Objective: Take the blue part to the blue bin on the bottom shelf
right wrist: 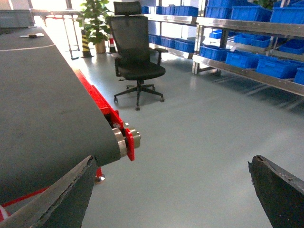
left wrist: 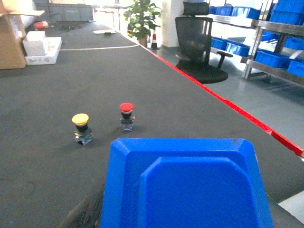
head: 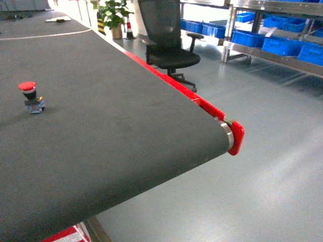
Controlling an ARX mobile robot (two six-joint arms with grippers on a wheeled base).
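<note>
Looking along your dark tabletop [head: 111,126], a red-capped push-button part [left wrist: 126,115] and a yellow-capped push-button part [left wrist: 81,127] stand near each other, just beyond a big blue plastic form [left wrist: 185,185] under your left wrist; its jaws grip that form. Your right gripper [right wrist: 171,190] hangs past the tabletop's end, jaws spread wide, with blue plastic bins [right wrist: 256,64] on steel shelving well apart; no blue part shows there.

blue bin [left wrist: 190,185]: open, glossy — close under left wrist camera, held above dark surface
bottom shelf [head: 272,55]: steel rack tier — far right, blue bins on it
</note>
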